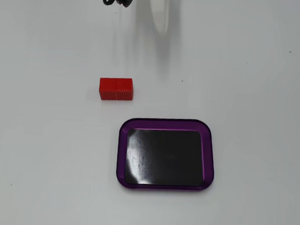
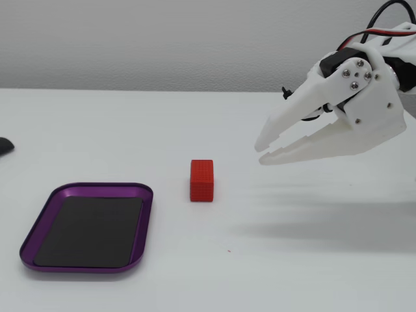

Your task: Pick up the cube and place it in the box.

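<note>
Cube lies apart from raised pincer.

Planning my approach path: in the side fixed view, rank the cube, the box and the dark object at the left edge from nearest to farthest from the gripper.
From the gripper:
1. Cube, centre, left of the fingers.
2. Box, lower left.
3. Dark object, far left edge.

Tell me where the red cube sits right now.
The cube lies on the white table, just outside the box and above its upper-left corner in a fixed view; the end effector hovers apart from it.
</note>
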Motion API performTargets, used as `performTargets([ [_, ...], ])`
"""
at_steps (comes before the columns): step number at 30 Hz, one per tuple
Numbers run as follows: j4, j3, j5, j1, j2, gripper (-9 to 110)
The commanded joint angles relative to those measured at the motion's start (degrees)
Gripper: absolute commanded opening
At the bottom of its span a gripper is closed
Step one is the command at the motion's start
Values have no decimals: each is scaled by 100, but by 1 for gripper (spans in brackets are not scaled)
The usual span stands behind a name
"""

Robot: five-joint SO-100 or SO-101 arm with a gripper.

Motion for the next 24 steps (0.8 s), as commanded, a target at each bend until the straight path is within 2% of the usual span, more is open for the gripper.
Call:
performTargets([
  [1,-70,9,44,35,141,0],
  [19,-70,-26,26,53,141,0],
  [24,-202,-923,9,88,-88,0],
])
